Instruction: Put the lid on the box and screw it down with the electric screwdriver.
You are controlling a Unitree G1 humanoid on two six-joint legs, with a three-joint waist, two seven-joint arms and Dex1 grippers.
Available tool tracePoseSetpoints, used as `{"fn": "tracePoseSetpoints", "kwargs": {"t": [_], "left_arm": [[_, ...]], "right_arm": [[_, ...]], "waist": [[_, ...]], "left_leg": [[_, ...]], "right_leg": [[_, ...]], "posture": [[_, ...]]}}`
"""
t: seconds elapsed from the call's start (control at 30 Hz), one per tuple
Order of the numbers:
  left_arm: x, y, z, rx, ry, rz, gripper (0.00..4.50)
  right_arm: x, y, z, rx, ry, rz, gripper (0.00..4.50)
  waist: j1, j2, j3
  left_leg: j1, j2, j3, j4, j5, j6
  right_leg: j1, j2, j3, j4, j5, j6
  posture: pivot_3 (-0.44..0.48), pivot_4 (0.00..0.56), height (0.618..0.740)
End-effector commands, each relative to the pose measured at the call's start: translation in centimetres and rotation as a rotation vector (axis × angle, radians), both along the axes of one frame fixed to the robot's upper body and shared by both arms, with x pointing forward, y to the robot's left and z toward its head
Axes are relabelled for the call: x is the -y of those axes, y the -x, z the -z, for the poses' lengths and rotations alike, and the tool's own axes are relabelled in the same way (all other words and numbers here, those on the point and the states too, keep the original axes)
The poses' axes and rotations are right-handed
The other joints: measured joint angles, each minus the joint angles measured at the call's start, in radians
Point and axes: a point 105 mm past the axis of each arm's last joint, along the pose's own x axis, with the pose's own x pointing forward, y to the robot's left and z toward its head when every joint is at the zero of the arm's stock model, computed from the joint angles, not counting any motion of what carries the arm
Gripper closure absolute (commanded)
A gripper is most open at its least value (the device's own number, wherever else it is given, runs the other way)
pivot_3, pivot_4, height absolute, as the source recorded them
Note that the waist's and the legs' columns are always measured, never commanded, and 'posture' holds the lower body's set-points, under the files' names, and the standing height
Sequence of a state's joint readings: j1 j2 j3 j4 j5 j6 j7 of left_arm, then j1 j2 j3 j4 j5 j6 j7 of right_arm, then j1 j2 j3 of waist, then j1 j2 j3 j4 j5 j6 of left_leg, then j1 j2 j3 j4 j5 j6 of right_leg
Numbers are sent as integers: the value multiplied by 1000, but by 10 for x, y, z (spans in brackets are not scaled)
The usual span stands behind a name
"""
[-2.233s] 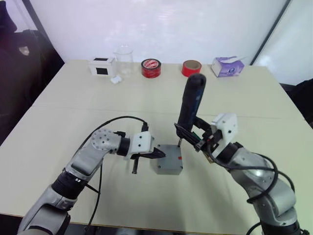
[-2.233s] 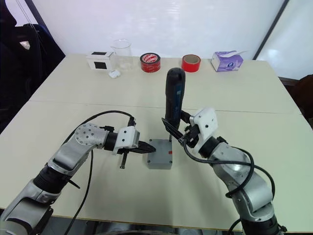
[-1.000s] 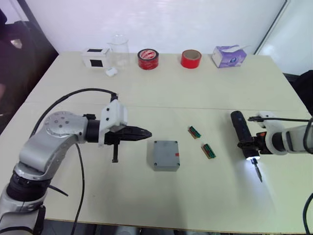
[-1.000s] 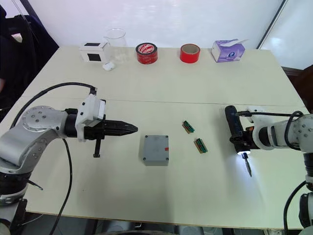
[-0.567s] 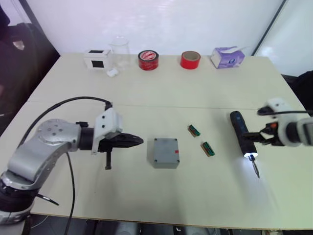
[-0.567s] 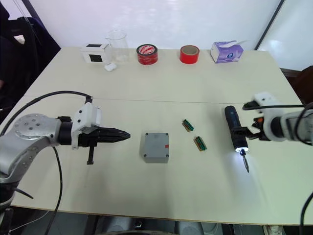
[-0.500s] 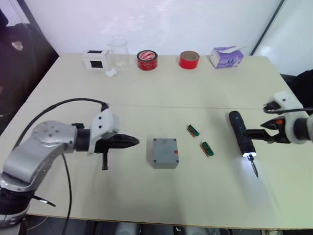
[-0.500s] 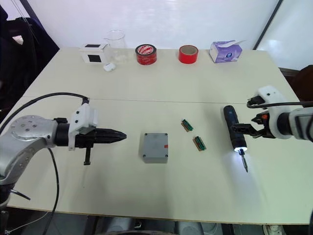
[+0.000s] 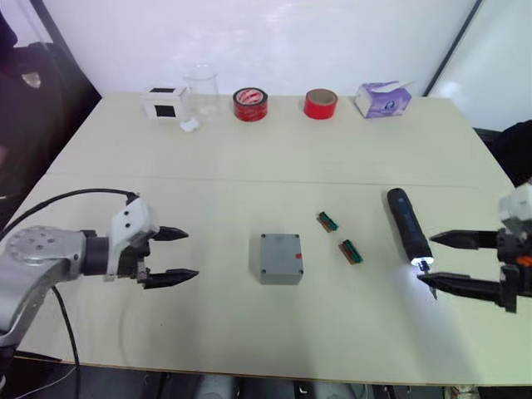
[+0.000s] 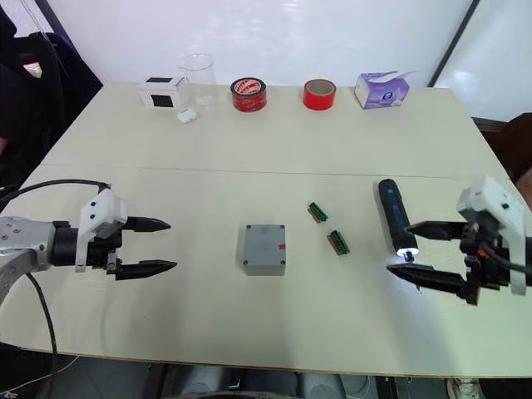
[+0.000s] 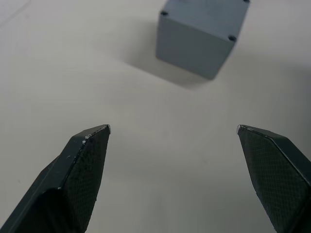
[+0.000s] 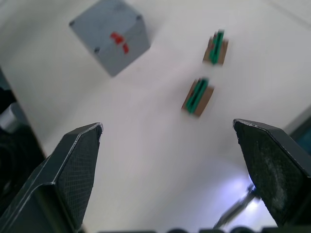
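The wide pale beige table carries everything. Along its far edge, well beyond both pincers, stand a white box with a black square, a clear glass beaker, two red tape rolls and a purple tissue pack, all out of the working area.

The left gripper hovers low over the table with its two black fingers spread wide and holding nothing. Ahead of its tips, well apart, sits the small square grey box; the flat grey lid lies flush on top with its corner screw holes showing, and a red mark shows on the side facing the right arm. Judging by that, the lid is seated and the box needs no steadying.

The right gripper is likewise wide open and empty. The black pen-shaped electric screwdriver lies flat on the table just ahead of those fingers, its lit tip and thin metal bit pointing toward them, apparently set down.

Between screwdriver and box lie two small green-and-brown connector pieces, left aside.
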State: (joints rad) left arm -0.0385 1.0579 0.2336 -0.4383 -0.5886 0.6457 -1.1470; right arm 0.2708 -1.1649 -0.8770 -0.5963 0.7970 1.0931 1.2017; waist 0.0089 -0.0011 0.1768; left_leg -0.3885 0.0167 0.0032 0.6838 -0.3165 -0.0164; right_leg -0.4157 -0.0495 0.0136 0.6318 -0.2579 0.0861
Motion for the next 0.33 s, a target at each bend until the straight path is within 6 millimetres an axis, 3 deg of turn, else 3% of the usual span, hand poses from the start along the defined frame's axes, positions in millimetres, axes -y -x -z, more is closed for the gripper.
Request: {"fn": "tracePoseSetpoints", "kwargs": {"t": [0.03,0.33], "left_arm": [[-3,2,-14,60,-15,11,102],[-1,1,-18,90,-9,8,102]], "right_arm": [[3,3,-9,58,35,-6,0],[4,0,-6,65,33,-6,0]], "waist": [[0,0,0],[2,-2,1]], "left_leg": [[1,0,1,0,0,0],[7,0,2,0,0,0]], "right_leg": [[1,0,1,0,0,0],[5,0,3,0,0,0]], "posture": [[0,150,739],[0,150,739]]}}
